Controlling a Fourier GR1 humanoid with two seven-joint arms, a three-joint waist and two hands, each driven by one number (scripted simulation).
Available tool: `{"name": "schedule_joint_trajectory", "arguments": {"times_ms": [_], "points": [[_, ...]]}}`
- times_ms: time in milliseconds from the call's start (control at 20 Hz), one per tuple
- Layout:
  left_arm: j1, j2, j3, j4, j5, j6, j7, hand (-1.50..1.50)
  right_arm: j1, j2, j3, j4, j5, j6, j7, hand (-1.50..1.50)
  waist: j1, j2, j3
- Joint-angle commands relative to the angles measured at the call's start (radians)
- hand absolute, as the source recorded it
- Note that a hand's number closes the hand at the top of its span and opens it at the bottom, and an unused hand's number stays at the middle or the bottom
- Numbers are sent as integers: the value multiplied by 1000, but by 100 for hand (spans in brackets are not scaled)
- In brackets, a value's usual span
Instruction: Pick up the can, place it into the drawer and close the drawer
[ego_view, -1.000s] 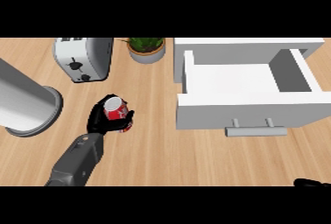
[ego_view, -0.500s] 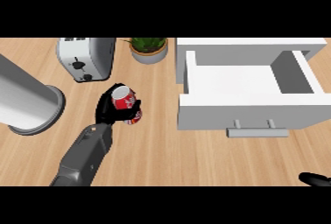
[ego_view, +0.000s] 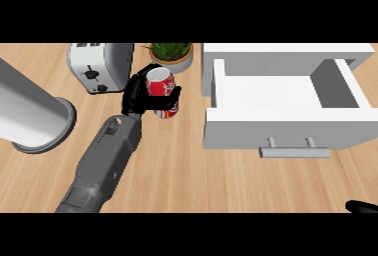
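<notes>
No text worth reading here, honestly. The can (ego_view: 162, 94) is red with a white squiggle down its side, but that's too small to make out as letters or a brand. The toaster (ego_view: 100, 67) only shows dark knobs, nothing legible.

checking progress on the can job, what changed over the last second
The left hand, still curled round the can, has carried it away from the robot and to the right, toward the open drawer. The can is now beside the toaster, near the potted plant. Nothing was let go. Drawer, toaster and grey cylinder stayed put; the right hand still just shows at the lower right edge.
</notes>
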Motion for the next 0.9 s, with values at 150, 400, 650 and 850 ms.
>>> {"name": "schedule_joint_trajectory", "arguments": {"times_ms": [150, 400, 650, 850], "points": [[-62, -10, -117, -299, 57, 102, 307, 150, 29, -4, -9, -14, 5, 14, -3, -150, 4, -3, 0], [-173, -10, -158, -330, 60, 193, 410, 150, 9, 8, 17, -39, 18, -4, 25, -150, -11, 5, 0], [-330, -10, -193, -324, 59, 269, 554, 150, -10, -9, -27, 39, -5, 16, -59, -150, -14, 6, 0], [-460, -10, -156, -168, 73, 274, 517, 150, -12, -3, -8, 31, -13, 18, -35, -150, -29, 11, 0]]}}
